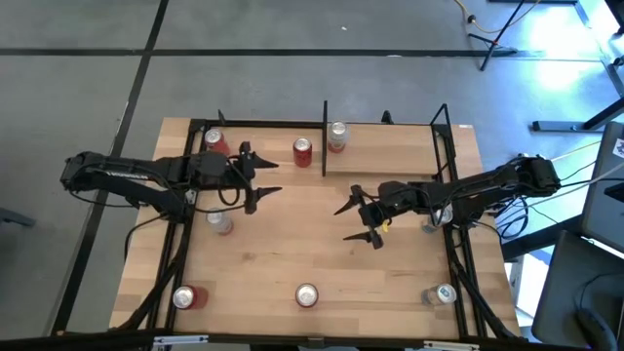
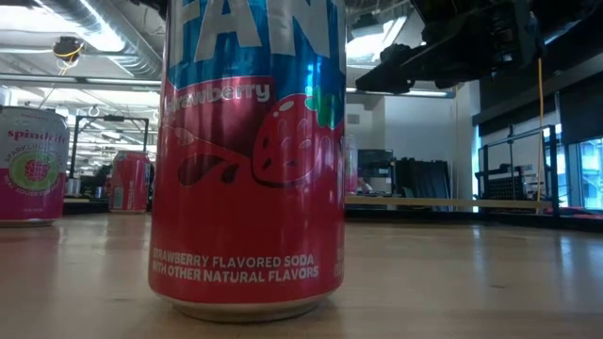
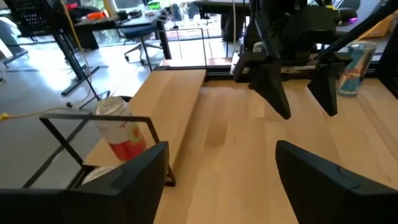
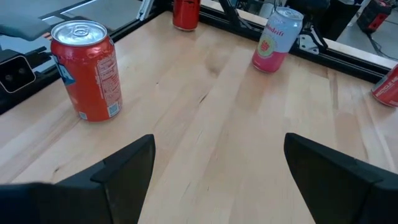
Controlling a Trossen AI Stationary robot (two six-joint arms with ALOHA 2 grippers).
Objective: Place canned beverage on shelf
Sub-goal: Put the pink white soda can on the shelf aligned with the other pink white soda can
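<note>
My left gripper (image 1: 261, 173) hovers with fingers spread, empty; the right gripper (image 1: 359, 219) likewise gapes mid-worktop (image 1: 292, 244). The shelf (image 1: 385, 146) runs lengthwise along the far edge, one can upright on it.

The strawberry soda can (image 2: 247, 160) is red below and blue on top, with a red strawberry picture and white words; the Spindrift can (image 4: 277, 39) is pink and white; another can (image 4: 85, 70) is red with a silver top; the surface (image 1: 322, 244) is light wood; both end effectors are black.
</note>
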